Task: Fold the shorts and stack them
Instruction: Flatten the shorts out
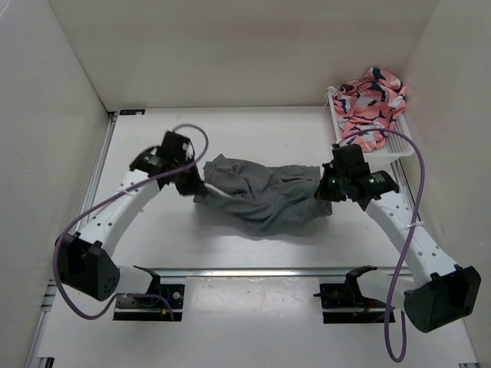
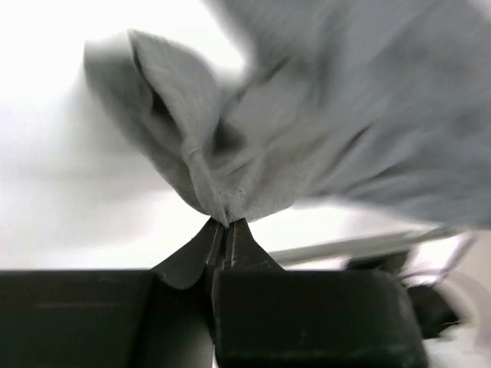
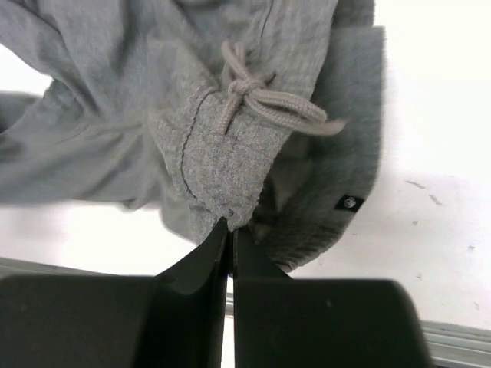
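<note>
Both your grippers are pinched tight on the grey shorts (image 1: 261, 195), one at each end.

Your left arm bows outward from its base and reaches in, with the left gripper (image 1: 189, 184) nipping a bunched cloth edge at the garment's left end. Your right arm mirrors it, with the right gripper (image 1: 326, 188) clamped on the ribbed waistband near the knotted drawstring (image 3: 261, 103). The shorts stretch crumpled between them over the middle of the white table (image 1: 253, 253). A white basket (image 1: 395, 146) of pink patterned cloth (image 1: 372, 100) sits far right.
</note>
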